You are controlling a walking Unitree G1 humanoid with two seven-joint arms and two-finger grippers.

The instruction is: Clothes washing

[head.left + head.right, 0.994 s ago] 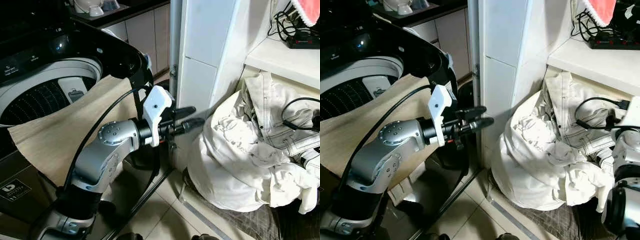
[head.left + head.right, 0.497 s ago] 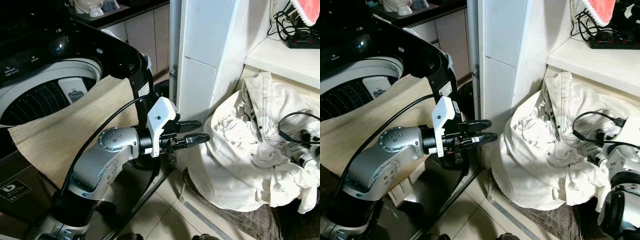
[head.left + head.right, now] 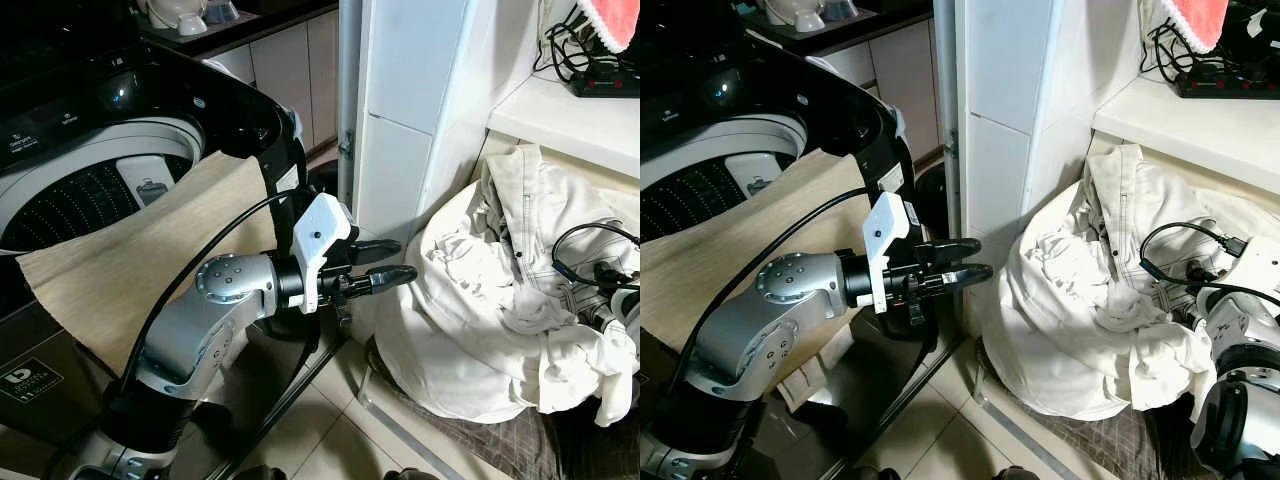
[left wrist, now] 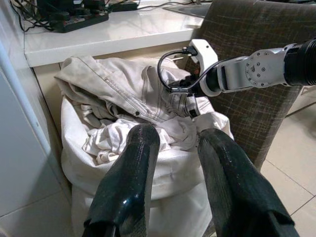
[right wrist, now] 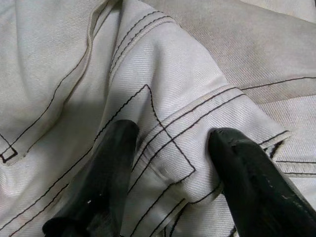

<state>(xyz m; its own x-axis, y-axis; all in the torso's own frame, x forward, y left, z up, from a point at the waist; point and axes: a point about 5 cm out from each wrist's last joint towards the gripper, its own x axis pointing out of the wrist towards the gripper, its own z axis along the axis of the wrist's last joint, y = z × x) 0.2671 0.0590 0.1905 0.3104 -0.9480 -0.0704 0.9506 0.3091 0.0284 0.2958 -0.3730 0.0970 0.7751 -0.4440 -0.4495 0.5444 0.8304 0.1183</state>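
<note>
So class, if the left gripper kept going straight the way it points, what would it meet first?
Most likely the white laundry bag, near its heaped clothes; the left gripper aims at it, jaws open, though depth is uncertain.

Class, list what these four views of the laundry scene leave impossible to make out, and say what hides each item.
1. Washing machine drum: the tan cloth draped over the rim hides its lower front part in both eye views.
2. Laundry bag: its lower contents are hidden by its own fabric.
3. Right pincer: the fingers press into the cream stitched garment; the fold hides whether it is pinched.
4. Red cloth: cut off by the frame's top corner.
</note>
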